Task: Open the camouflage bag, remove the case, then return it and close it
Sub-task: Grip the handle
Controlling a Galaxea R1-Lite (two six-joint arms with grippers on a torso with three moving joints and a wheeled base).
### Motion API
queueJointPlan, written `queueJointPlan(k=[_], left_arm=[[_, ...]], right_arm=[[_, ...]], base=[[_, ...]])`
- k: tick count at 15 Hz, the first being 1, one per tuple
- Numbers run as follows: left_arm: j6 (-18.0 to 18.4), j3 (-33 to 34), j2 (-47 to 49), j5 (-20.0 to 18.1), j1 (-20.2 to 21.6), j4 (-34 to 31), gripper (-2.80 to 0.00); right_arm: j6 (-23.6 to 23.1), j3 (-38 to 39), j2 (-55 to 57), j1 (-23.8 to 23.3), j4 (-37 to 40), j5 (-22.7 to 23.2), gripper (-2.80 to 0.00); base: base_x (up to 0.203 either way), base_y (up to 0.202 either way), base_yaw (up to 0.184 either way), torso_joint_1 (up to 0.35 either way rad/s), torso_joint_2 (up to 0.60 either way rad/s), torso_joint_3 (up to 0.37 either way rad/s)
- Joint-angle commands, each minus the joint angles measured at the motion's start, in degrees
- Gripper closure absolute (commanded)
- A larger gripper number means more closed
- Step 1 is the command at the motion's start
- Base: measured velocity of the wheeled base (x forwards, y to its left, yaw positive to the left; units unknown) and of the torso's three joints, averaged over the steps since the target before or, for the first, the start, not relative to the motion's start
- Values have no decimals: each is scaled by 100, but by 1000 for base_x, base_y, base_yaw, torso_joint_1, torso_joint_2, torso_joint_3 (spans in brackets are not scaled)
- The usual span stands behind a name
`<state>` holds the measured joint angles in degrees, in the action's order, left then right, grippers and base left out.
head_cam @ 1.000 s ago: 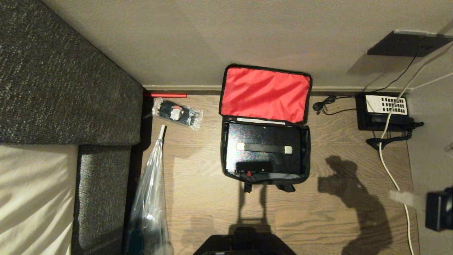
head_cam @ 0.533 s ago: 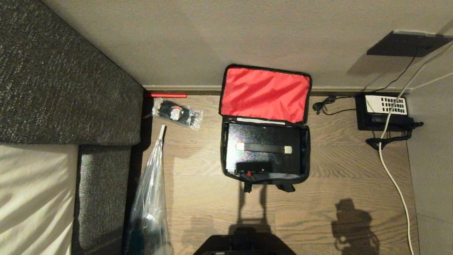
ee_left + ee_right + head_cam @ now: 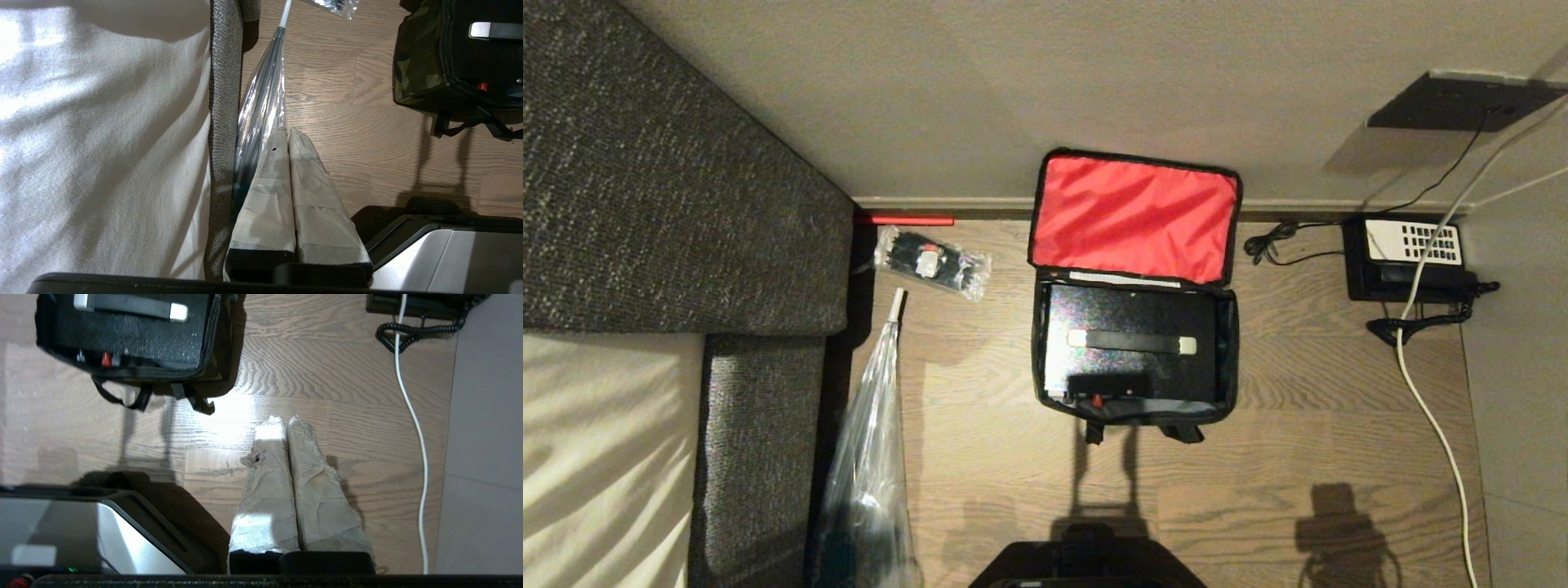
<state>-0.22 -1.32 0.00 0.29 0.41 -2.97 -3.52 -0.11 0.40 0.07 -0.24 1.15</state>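
Still open: camouflage bag (image 3: pixel 1135 359) on the wood floor (image 3: pixel 980 425) near the wall, lid (image 3: pixel 1134 216) flipped back against the baseboard w/ red lining showing. Black case (image 3: pixel 1131 343) seated inside the bag, pale-ended carry handle on top (looks fully down in the compartment, not proud of the rim, though depth hard to judge). Progress, judging from the layout: opening done; case either not yet lifted or already returned, can't tell which from this alone. Definitely left: swing lid over and zip shut. Black straps trailing from the bag's near edge toward the robot base. Further out: grey sofa (image 3: pixel 686 163) to the left, clear plastic sleeve (image 3: pixel 866 474) and small wrapped packet (image 3: pixel 931 261) beside it; black telephone (image 3: pixel 1409 257) w/ white keypad and white cable (image 3: pixel 1437 425) off to the right. Neither arm in head view. Left gripper (image 3: pixel 289 136) hanging by the sofa edge, taped fingers pressed together, nothing held. Right gripper (image 3: pixel 286 422) over bare floor between bag and cable, pointing down, fingers likewise pressed together and empty, well clear of the bag.
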Motion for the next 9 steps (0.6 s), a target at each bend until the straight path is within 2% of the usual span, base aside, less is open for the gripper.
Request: queueJointPlan(k=[1,9], left_arm=[[-4,0,0,6,2,-1,0],[-4,5,0,6,2,-8,0]], right_arm=[[19,23,-49,1,22,10,0],[106,11,-49,1,15,-18,0]], base=[[0,0,0,0,0,0],[0,0,0,0,0,0]])
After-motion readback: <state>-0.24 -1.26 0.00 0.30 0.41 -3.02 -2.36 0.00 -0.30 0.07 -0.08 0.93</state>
